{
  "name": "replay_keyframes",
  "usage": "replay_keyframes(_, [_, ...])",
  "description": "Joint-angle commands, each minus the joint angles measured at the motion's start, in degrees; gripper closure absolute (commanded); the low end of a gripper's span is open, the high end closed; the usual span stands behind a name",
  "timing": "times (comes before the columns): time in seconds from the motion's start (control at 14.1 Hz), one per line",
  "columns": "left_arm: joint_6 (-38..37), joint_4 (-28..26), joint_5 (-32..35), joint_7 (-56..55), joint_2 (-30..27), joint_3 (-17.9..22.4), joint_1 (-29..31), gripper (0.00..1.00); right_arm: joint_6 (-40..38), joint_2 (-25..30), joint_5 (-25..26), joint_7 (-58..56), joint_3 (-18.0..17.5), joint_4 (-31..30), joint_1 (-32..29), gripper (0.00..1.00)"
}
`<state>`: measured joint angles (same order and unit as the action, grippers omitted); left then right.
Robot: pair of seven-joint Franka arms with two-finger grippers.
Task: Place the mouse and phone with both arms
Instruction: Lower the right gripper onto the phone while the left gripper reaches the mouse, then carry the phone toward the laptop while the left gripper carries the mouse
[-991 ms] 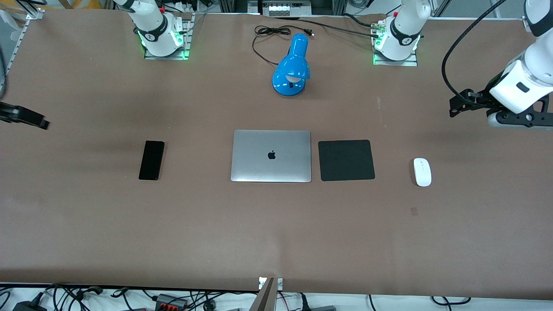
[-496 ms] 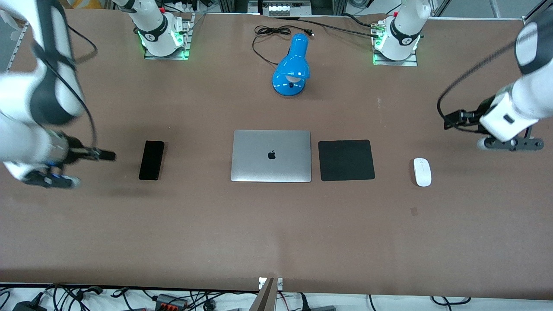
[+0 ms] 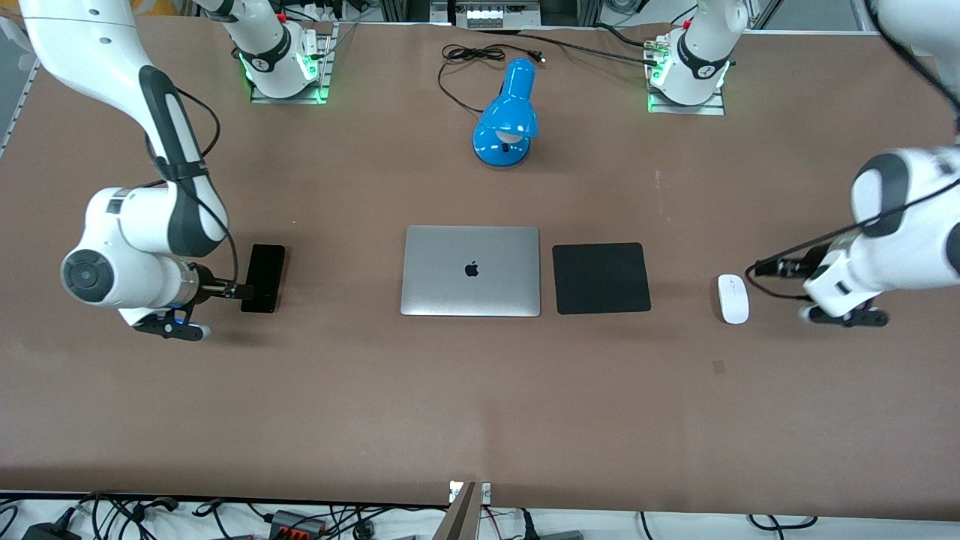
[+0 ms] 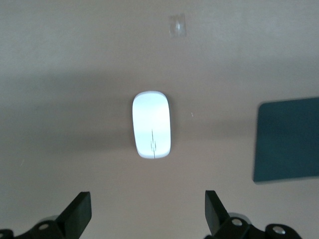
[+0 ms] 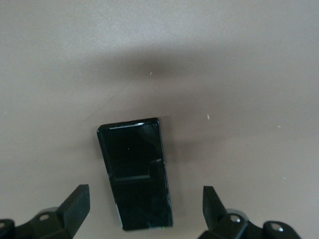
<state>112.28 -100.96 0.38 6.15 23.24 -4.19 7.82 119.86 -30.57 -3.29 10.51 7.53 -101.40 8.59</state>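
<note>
The white mouse [image 3: 733, 298] lies on the brown table toward the left arm's end, beside the black mat [image 3: 601, 277]. My left gripper [image 3: 759, 268] is still well above the table next to the mouse; in the left wrist view the gripper [image 4: 147, 214] is open and empty, with the mouse [image 4: 151, 124] ahead of its fingers. The black phone [image 3: 263, 277] lies flat toward the right arm's end. My right gripper [image 3: 241, 289] is over the phone's edge; in the right wrist view the gripper [image 5: 144, 209] is open, with one end of the phone [image 5: 135, 172] between its spread fingers.
A closed silver laptop [image 3: 471, 271] lies mid-table between the phone and the mat. A blue desk lamp [image 3: 508, 112] with a black cord stands nearer the arm bases. A small tape mark [image 3: 718, 366] is on the table near the mouse.
Both arms have swung in and come down. The right gripper moved from the table's end to the phone; the left gripper moved down toward the mouse. The phone and the mouse have not moved.
</note>
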Motion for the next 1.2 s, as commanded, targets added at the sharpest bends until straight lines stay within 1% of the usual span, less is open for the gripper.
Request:
replay_keyframes(0.0, [12.38,-9.57,-0.21,2.37,-0.83,-0.65,0.00,0.00,5.73,2.44,-0.40,3.54,0.29,-6.69,2.22,0.00])
replay_keyframes(0.14, [26.61,-16.26,-0.21,5.69,-0.30,-0.65,0.08,0.00,7.31,2.44,-0.40,3.82,0.29,-7.92,2.31,0.00])
replay_keyframes(0.21, [30.68,-17.77,-0.21,6.06,0.48,-0.65,0.09,0.00,8.45,2.44,-0.31,3.82,0.21,-8.71,2.22,0.00])
replay_keyframes(0.5, [37.82,-19.36,-0.21,6.15,3.91,-0.65,0.09,0.00,10.31,2.36,-0.40,3.82,0.20,-10.56,2.22,0.00])
replay_keyframes(0.64, [41.17,-19.54,-0.21,6.68,5.05,-0.56,0.35,0.00,12.67,2.27,-0.40,3.90,0.20,-12.31,2.66,0.00])
replay_keyframes(0.78, [41.27,-19.54,-0.21,6.86,5.32,-0.65,1.14,0.00,15.48,2.27,-0.49,3.90,0.20,-14.08,3.10,0.00])
replay_keyframes(0.92, [41.27,-19.63,-0.21,6.77,6.55,-0.65,1.23,0.01,16.64,2.27,-0.49,3.90,0.20,-14.96,3.10,0.00])
replay_keyframes(0.99, [41.36,-19.80,-0.21,6.68,6.64,-0.65,1.23,0.04,16.72,2.09,-0.49,3.90,0.20,-15.14,3.19,0.00])
replay_keyframes(1.06, [41.36,-19.98,-0.21,6.68,6.81,-0.65,1.23,0.14,16.90,1.92,-0.49,3.90,0.20,-15.49,3.36,0.00])
replay_keyframes(1.13, [41.36,-19.98,-0.21,6.68,6.82,-0.74,1.23,0.31,17.16,2.00,-0.49,3.90,0.20,-15.66,3.45,0.00])
